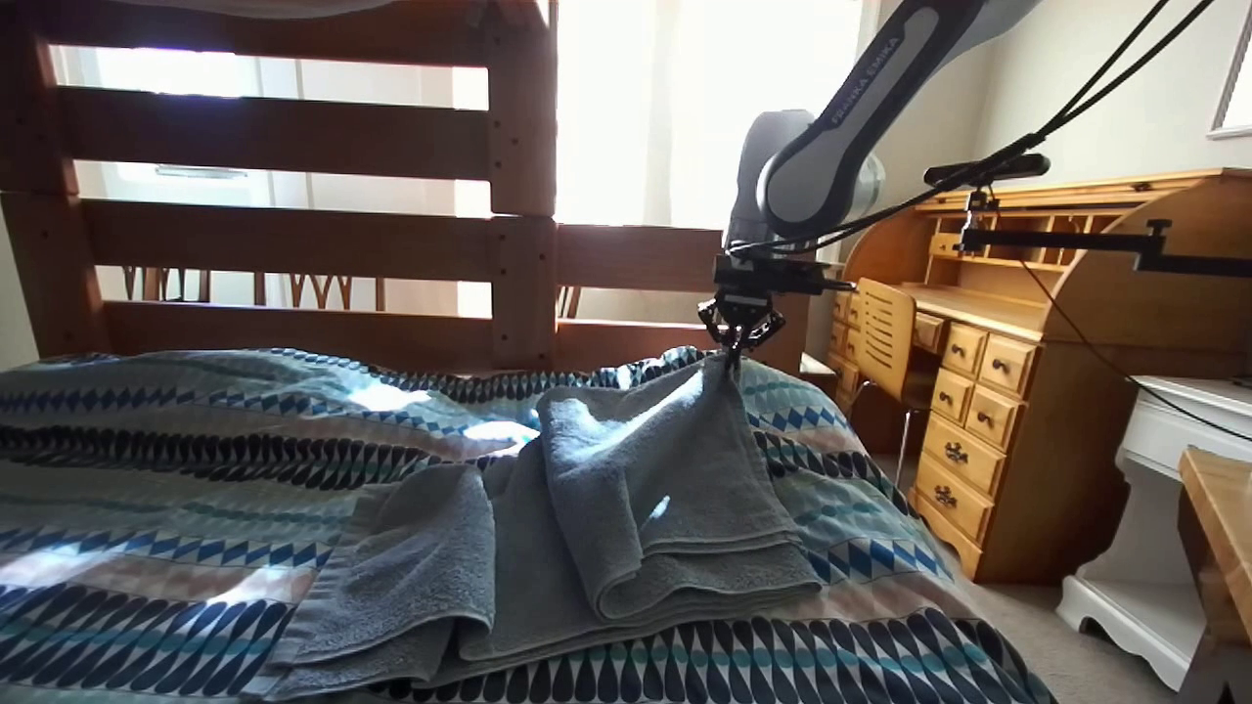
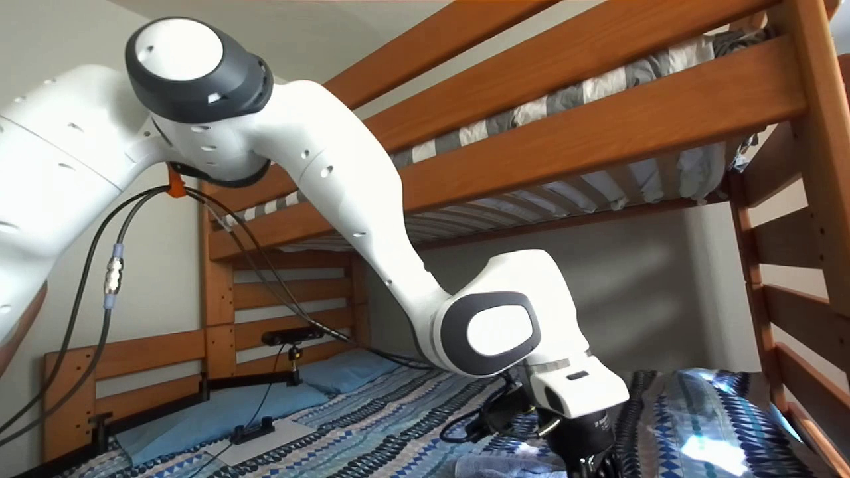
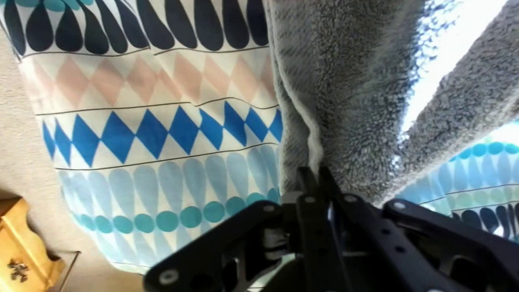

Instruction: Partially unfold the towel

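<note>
- On the patterned bedspread [image 1: 147, 518], the towel [image 1: 699, 479] lies in folds below the gripper [image 1: 732, 360], one edge reaching right up to it.
- And the fingertips [image 3: 307, 181] are clamped together, pinching that edge!

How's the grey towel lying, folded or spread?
Partly folded: in an exterior view the grey towel lies in stacked, turned-over layers, with a raised edge pinched in the closed jaws.

Patterned bedspread [image 1: 176, 504], folded grey towel [image 1: 558, 548] on it, blue pillows [image 2: 348, 372]
</note>
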Controlling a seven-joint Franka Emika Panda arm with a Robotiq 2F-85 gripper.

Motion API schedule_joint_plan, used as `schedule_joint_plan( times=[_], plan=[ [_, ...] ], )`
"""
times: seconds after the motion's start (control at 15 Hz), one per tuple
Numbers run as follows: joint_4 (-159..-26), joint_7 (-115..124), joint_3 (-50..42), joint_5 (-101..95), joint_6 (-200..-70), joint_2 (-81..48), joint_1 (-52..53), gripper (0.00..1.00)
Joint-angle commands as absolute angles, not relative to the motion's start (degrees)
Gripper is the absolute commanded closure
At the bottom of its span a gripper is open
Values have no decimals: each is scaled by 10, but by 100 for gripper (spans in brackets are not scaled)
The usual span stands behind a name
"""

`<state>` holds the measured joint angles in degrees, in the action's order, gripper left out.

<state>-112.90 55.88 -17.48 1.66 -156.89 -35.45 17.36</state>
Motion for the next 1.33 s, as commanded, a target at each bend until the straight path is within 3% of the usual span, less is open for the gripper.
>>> schedule_joint_plan(
  times=[0.0, 0.67, 0.73, 1.27],
  plan=[
    [-1245, 639, -240, -42, -1633, -289, 225, 99],
    [-1332, 727, -395, -158, -1682, -266, 358, 99],
    [-1302, 709, -367, -136, -1668, -290, 330, 96],
    [-1309, 709, -381, -136, -1670, -289, 348, 99]
  ],
)
